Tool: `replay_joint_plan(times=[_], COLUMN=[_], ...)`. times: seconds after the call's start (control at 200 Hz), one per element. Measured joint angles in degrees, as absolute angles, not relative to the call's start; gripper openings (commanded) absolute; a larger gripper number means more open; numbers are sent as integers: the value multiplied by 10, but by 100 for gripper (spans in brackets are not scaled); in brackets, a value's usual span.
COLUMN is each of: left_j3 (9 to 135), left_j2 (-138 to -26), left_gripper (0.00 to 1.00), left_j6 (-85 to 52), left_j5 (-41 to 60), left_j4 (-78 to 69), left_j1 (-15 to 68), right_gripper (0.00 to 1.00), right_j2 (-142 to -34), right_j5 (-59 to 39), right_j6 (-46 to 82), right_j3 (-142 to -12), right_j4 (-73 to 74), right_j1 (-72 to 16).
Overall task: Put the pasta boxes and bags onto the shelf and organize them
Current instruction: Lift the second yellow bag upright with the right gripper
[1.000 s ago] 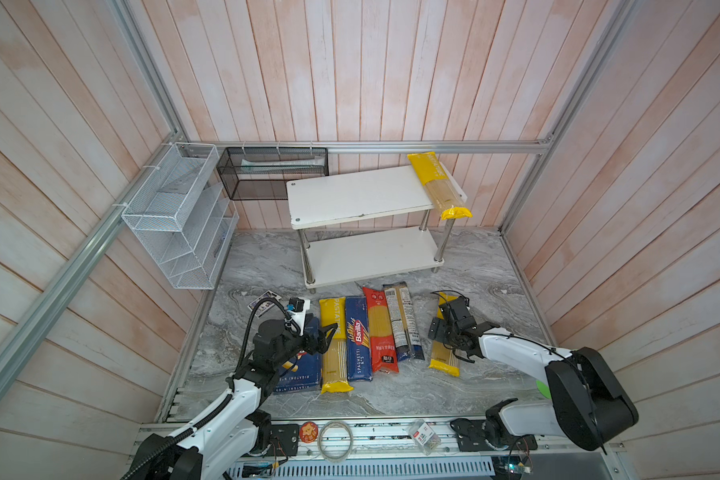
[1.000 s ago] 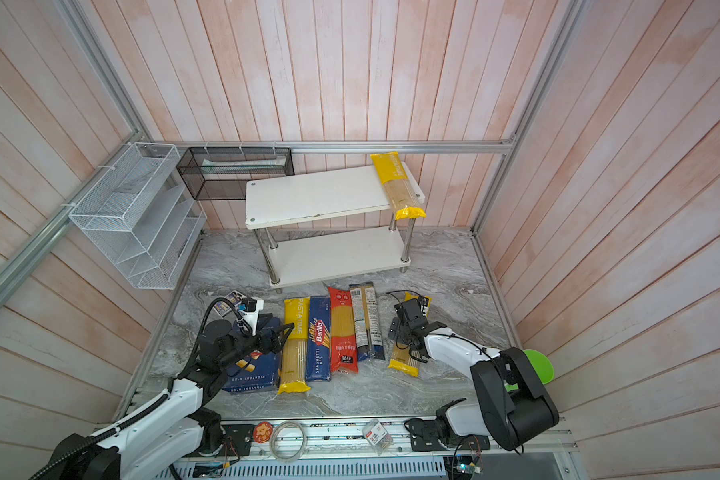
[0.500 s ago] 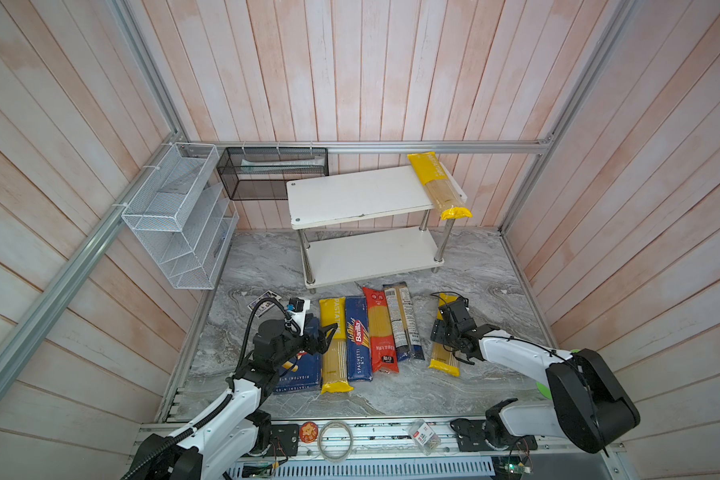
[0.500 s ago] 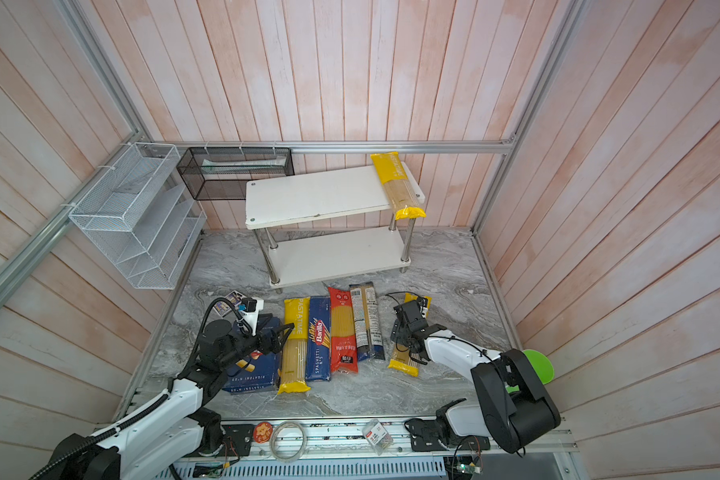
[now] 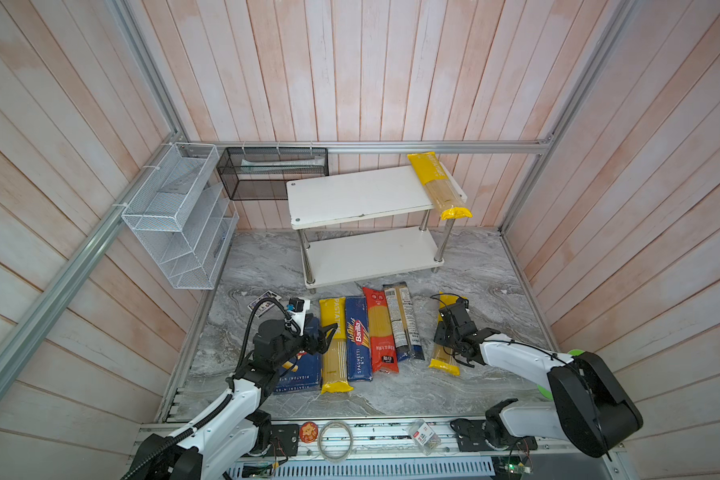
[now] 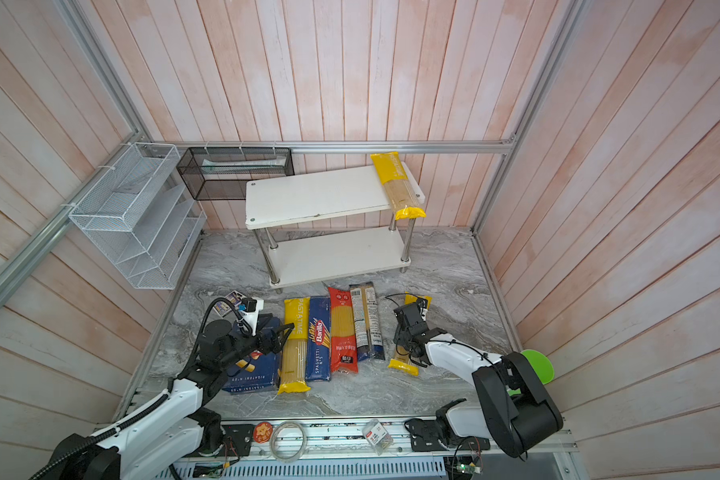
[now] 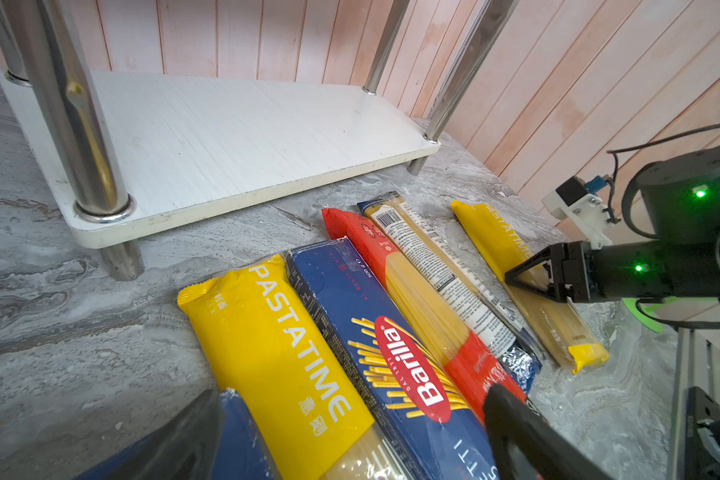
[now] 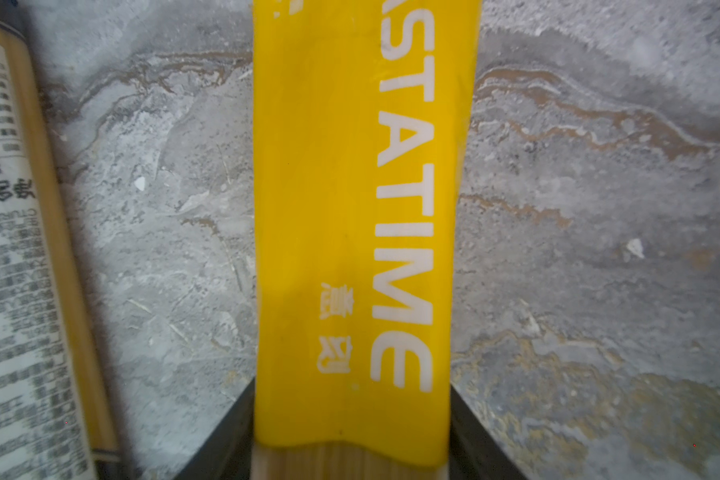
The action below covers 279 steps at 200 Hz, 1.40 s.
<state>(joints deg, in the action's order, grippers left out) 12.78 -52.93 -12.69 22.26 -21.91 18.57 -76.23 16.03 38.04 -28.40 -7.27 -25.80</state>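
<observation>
The desk (image 5: 474, 266) is a grey, marble-veined slab set in a booth of pale pink wooden plank walls (image 5: 350, 83) framed with aluminium rails (image 5: 391, 146). A white wire mesh rack (image 5: 175, 216) hangs at its left edge, and a black mesh basket (image 5: 273, 172) at the far left corner. The shelf (image 5: 350, 195), two matte white boards on chrome posts, stands at the middle of the far edge. A glossy shelved yellow bag (image 5: 439, 187) lies across the right end of its top board, overhanging the front. Toward the front edge, flat packs lie side by side: the Barilla rigatoni box (image 5: 304, 370), a row yellow PASTATIME bag (image 5: 335, 345), the Barilla spaghetti box (image 5: 358, 345), a red bag (image 5: 381, 332) and a white-labelled clear bag (image 5: 404, 320). Just right of them lies the lone yellow PASTATIME bag (image 8: 350, 208). The right claw (image 8: 351, 399) clasps its two long edges against the desk. The left claw (image 7: 350, 399) hangs spread wide over the row, grasping nothing.
</observation>
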Motion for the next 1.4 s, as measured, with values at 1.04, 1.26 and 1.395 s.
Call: replay_joint_plan(times=[1.04,1.26,1.395], left_j3=[128,128,128], left_j2=[-529,-529,-530], left_gripper=[100,100,100], left_j6=[-127,-127,-127], left_j5=[223,223,223], left_j4=[-219,-219,-219], left_j1=[185,185,185], right_gripper=[10,8,8], right_j2=[-627,-598,-576], right_j5=[123,101,88], right_j6=[348,306,287], right_j3=[-279,-321,-355], right_j4=[-157,-185,-205], right_j1=[-262,-262,-262])
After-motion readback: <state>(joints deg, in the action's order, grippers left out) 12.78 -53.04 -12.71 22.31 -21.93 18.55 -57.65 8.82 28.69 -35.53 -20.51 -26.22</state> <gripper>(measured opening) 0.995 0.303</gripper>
